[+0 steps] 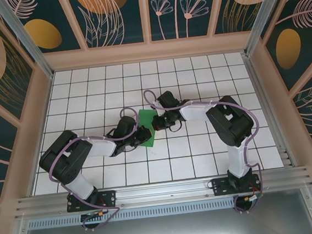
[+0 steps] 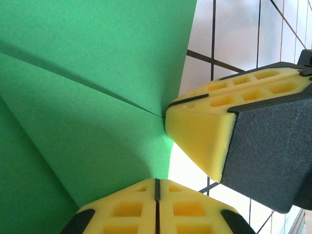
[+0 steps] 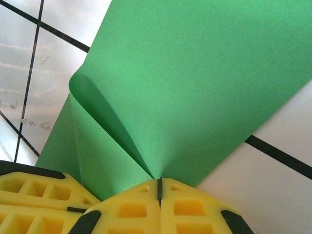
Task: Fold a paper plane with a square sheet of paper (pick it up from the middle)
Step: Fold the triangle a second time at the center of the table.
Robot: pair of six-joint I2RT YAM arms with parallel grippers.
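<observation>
Pinched shut on the paper point(image 1: 147, 120), left hand point(image 2: 157, 184) and right hand point(image 3: 159, 184) sit just beside each other at the middle of the bench point(image 1: 204, 162), reaching in from opposite sides; creased, it fans away from both, equally near each.

left gripper point(image 2: 157, 187): fingers cut off at bottom edge
right gripper point(image 3: 159, 185): cut off likewise
square sheet of paper point(image 1: 146, 118): middle hidden under both grippers, top view
</observation>
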